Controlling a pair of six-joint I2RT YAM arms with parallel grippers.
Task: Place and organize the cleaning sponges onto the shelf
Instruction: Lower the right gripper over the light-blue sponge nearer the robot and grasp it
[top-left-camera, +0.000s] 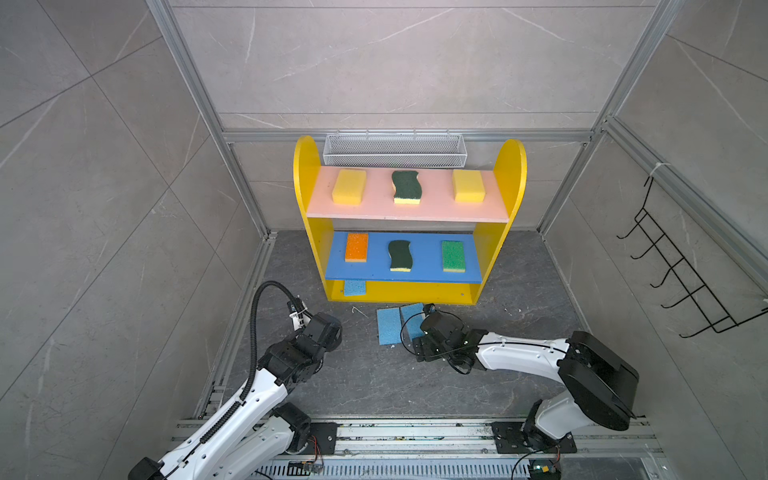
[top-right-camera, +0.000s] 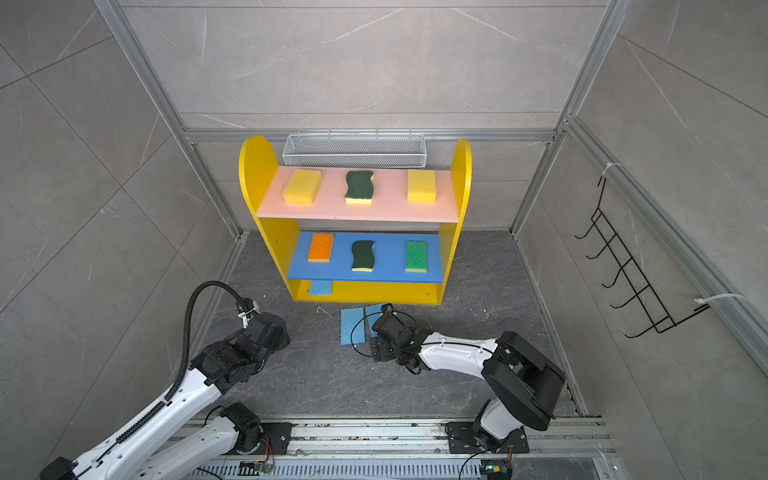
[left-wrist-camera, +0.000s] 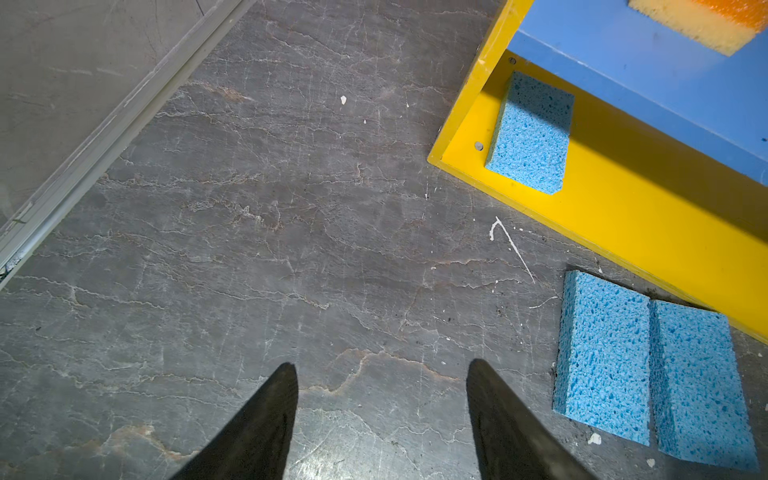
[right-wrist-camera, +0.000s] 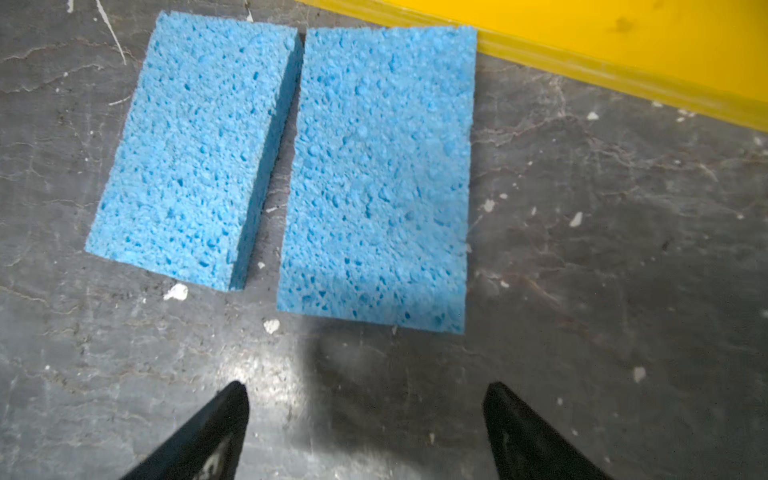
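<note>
The yellow shelf (top-left-camera: 306, 174) carries two yellow sponges (top-left-camera: 349, 186) (top-left-camera: 468, 185) and a dark-green scourer (top-left-camera: 406, 187) on its pink board. Its blue board holds an orange-topped sponge (top-left-camera: 356, 247), a second scourer (top-left-camera: 400, 255) and a bright-green-topped sponge (top-left-camera: 453, 256). One light-blue sponge (left-wrist-camera: 530, 133) lies on the yellow bottom board. Two more light-blue sponges (right-wrist-camera: 191, 153) (right-wrist-camera: 380, 178) lie side by side on the floor before the shelf. My right gripper (right-wrist-camera: 365, 390) hovers open just short of them. Off to their left, my left gripper (left-wrist-camera: 382, 370) is open over bare floor.
A white wire mesh basket (top-left-camera: 394, 149) hangs on the back wall behind the shelf. A black hook rack (top-left-camera: 681, 274) is fixed to the right wall. An aluminium frame rail (left-wrist-camera: 104, 137) borders the dark stone floor (top-left-camera: 365, 374) on the left.
</note>
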